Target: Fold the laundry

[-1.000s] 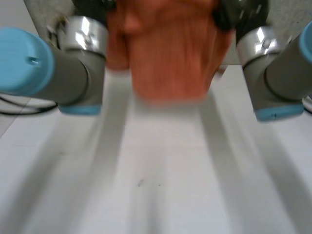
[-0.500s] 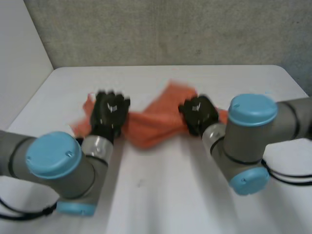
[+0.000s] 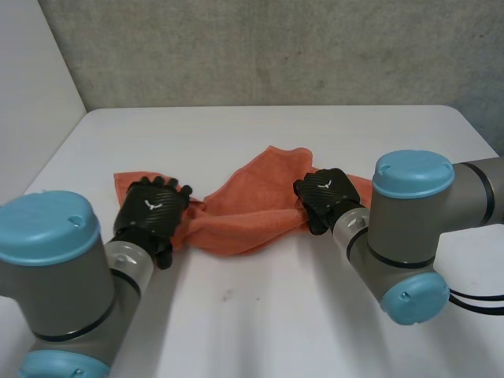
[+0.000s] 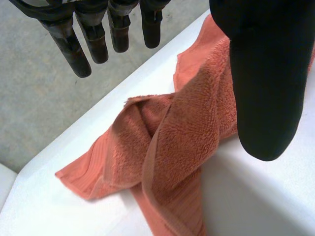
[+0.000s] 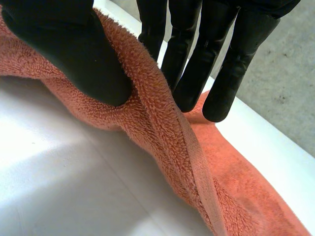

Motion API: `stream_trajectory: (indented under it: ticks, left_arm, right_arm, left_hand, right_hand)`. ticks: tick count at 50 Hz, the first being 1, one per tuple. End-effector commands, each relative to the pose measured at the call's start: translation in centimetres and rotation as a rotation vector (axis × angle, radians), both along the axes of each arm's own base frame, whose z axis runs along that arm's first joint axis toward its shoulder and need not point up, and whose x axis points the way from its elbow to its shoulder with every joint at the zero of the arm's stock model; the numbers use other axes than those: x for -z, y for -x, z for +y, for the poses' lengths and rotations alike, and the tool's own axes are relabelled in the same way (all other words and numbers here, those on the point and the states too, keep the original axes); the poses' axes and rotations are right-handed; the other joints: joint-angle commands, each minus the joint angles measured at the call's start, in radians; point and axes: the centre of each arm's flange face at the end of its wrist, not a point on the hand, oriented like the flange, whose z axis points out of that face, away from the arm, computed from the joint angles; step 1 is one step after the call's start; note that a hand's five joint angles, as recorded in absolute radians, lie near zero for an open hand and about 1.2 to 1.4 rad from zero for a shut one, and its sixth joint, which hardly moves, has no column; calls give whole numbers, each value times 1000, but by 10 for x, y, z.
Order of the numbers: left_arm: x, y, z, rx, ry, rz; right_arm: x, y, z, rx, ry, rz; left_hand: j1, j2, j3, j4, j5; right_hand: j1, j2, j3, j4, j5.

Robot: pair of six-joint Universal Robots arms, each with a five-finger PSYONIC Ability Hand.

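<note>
Our left hand [image 3: 150, 209] sits slack-fingered over one end of the orange towel [image 3: 252, 209], gripping nothing. Our right hand [image 3: 324, 197] pinches the other end's hem, thumb against fingers, likely to pull flat the twisted middle between them.

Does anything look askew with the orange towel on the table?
Yes. The orange terry towel is twisted and bunched rather than flat on the white table, its layers crossing over each other between the left hand and the right hand, which pinches its edge.
</note>
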Motion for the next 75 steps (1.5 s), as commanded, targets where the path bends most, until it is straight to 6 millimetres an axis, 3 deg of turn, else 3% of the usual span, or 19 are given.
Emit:
stream_trajectory:
  ticks: [1,11,17,23,28,34,39,42,44,45,47,50,52,53,58,61,63,68,75]
  left_arm:
    - [-8,-20,3,-57,-59,60]
    - [-7,-53,-13,-267,-206,321]
    - [-1,-59,-24,-272,-242,355]
    - [21,-60,-38,-258,-321,357]
    - [34,-59,-46,-267,-350,349]
    - [38,-57,-51,-267,-345,353]
    - [40,-54,-59,-255,-294,378]
    - [39,-53,-59,-248,-286,387]
    - [36,-50,-59,-240,-277,403]
    - [36,-50,-59,-240,-277,403]
    - [33,-49,-57,-233,-270,407]
    - [32,-48,-57,-231,-268,408]
    - [26,-49,-57,-227,-249,414]
    - [26,-49,-57,-227,-249,414]
    - [14,-52,-59,-230,-212,427]
    - [8,-52,-60,-225,-193,431]
    - [-2,-54,-61,-223,-162,443]
    - [-12,-57,-61,-221,-135,455]
    - [-31,-57,-59,-207,-82,474]
  right_arm:
    - [8,-2,-6,23,-20,-9]
    - [10,-3,-8,31,-23,-11]
    - [12,-2,-6,30,-31,-9]
    - [15,-1,-4,33,-46,-7]
    - [17,0,-2,34,-57,-4]
    - [17,1,-2,35,-58,-3]
    - [15,1,-1,36,-57,-7]
    - [13,2,-2,41,-59,-16]
    - [6,4,-3,61,-75,-63]
    - [6,4,-3,61,-75,-63]
    - [-13,19,-14,120,-93,-132]
    - [-23,28,-18,144,-110,-159]
    - [-38,44,-28,157,-152,-195]
    - [-38,44,-28,158,-152,-195]
    - [-46,82,-53,170,-245,-210]
    - [-49,91,-60,176,-248,-217]
    - [-52,103,-75,184,-222,-200]
    - [-45,111,-89,147,-144,-57]
    - [-26,114,-93,68,-80,135]
  left_hand:
    - [209,213,211,212,204]
    - [277,280,279,280,271]
    - [280,283,282,283,274]
    - [330,333,332,333,324]
    - [602,606,604,605,597]
    - [665,668,667,667,659]
    - [1110,1113,1112,1112,1104]
    - [1193,1196,1195,1195,1187]
    - [1193,1196,1195,1195,1187]
    - [1193,1196,1195,1195,1187]
    - [1193,1196,1195,1195,1187]
    - [1193,1196,1195,1195,1187]
    - [1193,1196,1195,1195,1187]
    - [1193,1196,1195,1195,1187]
    - [1193,1196,1195,1195,1187]
    - [1193,1196,1195,1195,1187]
    - [1193,1196,1195,1195,1187]
    - [1193,1196,1195,1195,1187]
    - [1193,1196,1195,1195,1187]
  right_hand:
    - [442,221,212,206,243]
    - [442,221,212,206,243]
    - [442,221,212,206,243]
    - [442,221,212,206,243]
    - [442,221,212,206,243]
    - [442,221,212,206,243]
    - [442,221,212,206,243]
    - [442,221,212,206,243]
    - [189,-31,-41,-46,-10]
    - [187,-33,-43,-48,-11]
    - [-283,-503,-513,-519,-482]
    - [-397,-617,-627,-632,-596]
    - [-540,-760,-770,-776,-739]
    - [-541,-761,-771,-776,-739]
    - [-582,-802,-812,-817,-781]
    - [-579,-799,-809,-814,-778]
    - [-558,-779,-789,-794,-757]
    - [-532,-752,-762,-768,-731]
    - [-547,-767,-777,-782,-745]
